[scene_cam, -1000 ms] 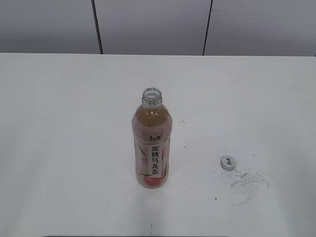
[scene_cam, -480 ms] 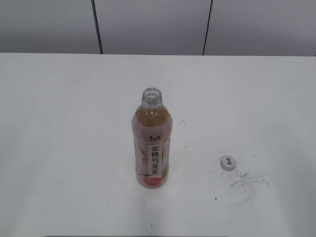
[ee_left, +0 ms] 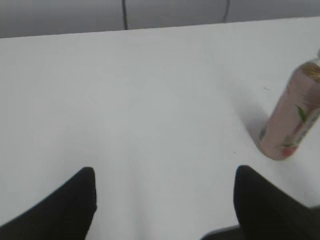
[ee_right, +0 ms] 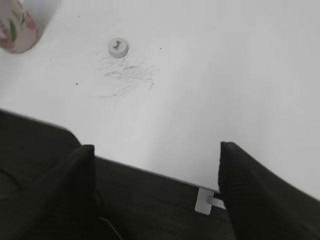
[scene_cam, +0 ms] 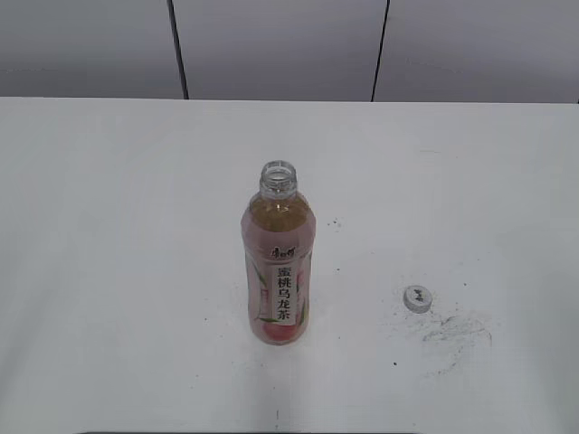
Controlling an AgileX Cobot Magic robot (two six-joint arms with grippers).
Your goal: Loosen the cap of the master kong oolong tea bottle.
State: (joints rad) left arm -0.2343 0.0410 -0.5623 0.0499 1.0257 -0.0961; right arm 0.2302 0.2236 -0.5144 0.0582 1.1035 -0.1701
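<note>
Exterior view: the bottle (scene_cam: 278,267) stands upright at the middle of the white table (scene_cam: 109,226), mouth open and pointing up. The cap (scene_cam: 417,298) lies top-up to its right, well apart, beside grey scuffs (scene_cam: 457,330). No gripper shows here.

Left wrist view: the left gripper (ee_left: 165,205) is over bare table, jaws apart and empty; the bottle (ee_left: 292,120) stands off to their right.

Right wrist view: the right gripper (ee_right: 156,192) is above the table's near edge, jaws apart and empty. The cap (ee_right: 118,47) lies far ahead, the bottle (ee_right: 17,27) at the upper left corner.

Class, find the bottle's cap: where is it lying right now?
In the exterior view the cap lies on the white table, right of the open tea bottle and apart from it, beside dark scuff marks.
</note>
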